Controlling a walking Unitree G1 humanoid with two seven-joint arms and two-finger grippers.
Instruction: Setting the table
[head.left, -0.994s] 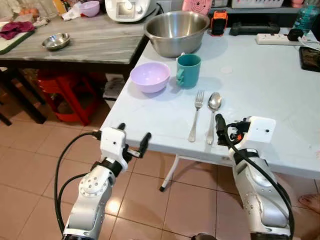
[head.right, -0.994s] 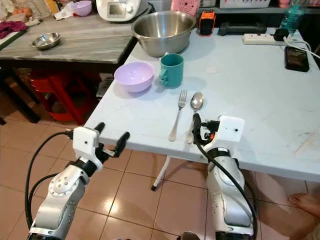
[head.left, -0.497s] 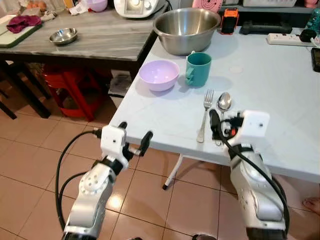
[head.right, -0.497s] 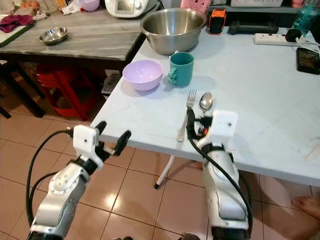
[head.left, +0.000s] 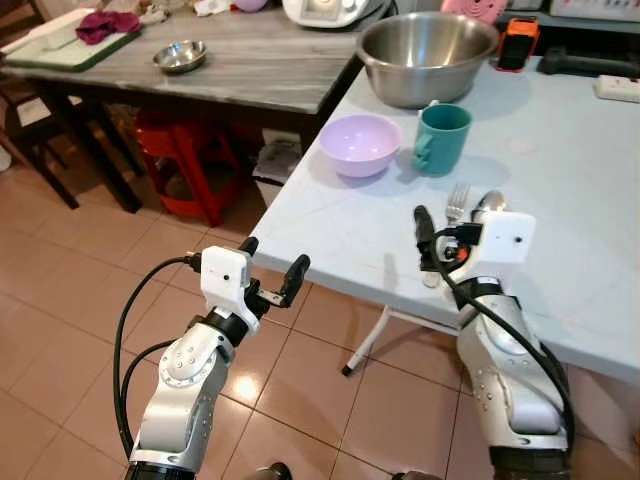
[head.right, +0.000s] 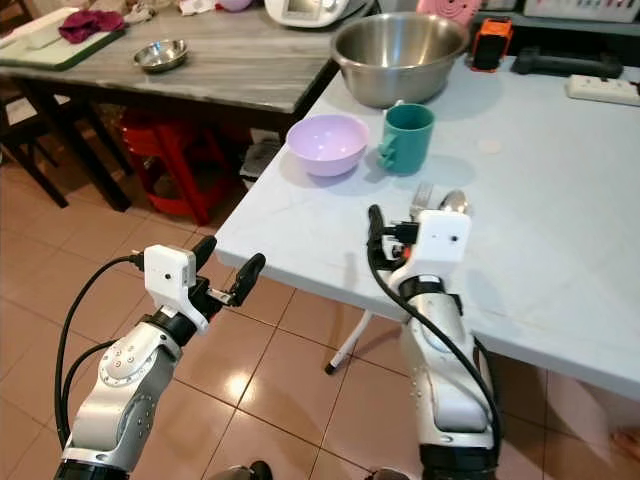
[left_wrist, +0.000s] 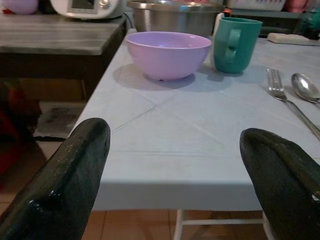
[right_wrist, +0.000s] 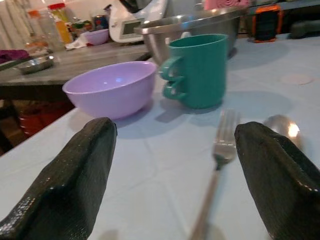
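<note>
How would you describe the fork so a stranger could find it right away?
Start at the pale blue table and find the teal mug beside the lilac bowl. Just nearer the robot lie two pieces of cutlery; the fork is the pronged one nearer the bowl, the spoon round-headed.

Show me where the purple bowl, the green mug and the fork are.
purple bowl (head.left: 360, 143), left eye view, inside of the bowl.
green mug (head.left: 446, 138), left eye view, its outer wall.
fork (right_wrist: 224, 140), right wrist view, base of the tines.

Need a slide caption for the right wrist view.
Open right gripper over the table, facing fork, spoon, teal mug and purple bowl.
</note>
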